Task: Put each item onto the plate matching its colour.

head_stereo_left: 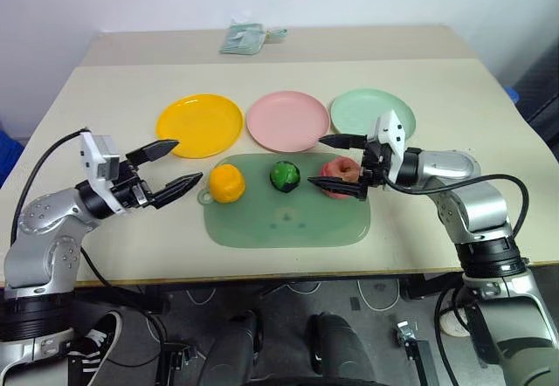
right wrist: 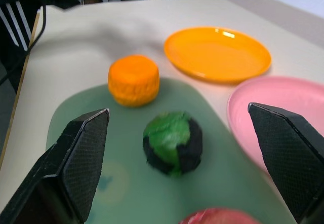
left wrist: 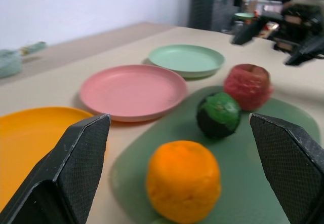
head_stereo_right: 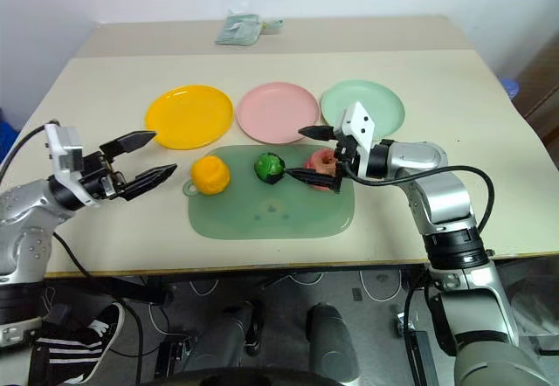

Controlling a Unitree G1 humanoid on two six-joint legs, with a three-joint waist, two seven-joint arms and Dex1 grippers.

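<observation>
Left tool hangs with both fingers spread wide and nothing between them, just left of the orange-yellow fruit. Right tool is likewise spread; we see its fingers bracketing the red-pink apple from the right side, 1 finger beyond it and 1 nearer us, but we cannot tell whether either finger touches it.

We note all 3 fruits in a row on the translucent green mat: orange-yellow at left, dark green fruit in the middle, apple at right. None sits on a plate.

Behind the mat, 3 plates in a row on the beige worktop: yellow plate, pink plate, mint green plate.

At the worktop's far edge lies a pale green packet.
</observation>
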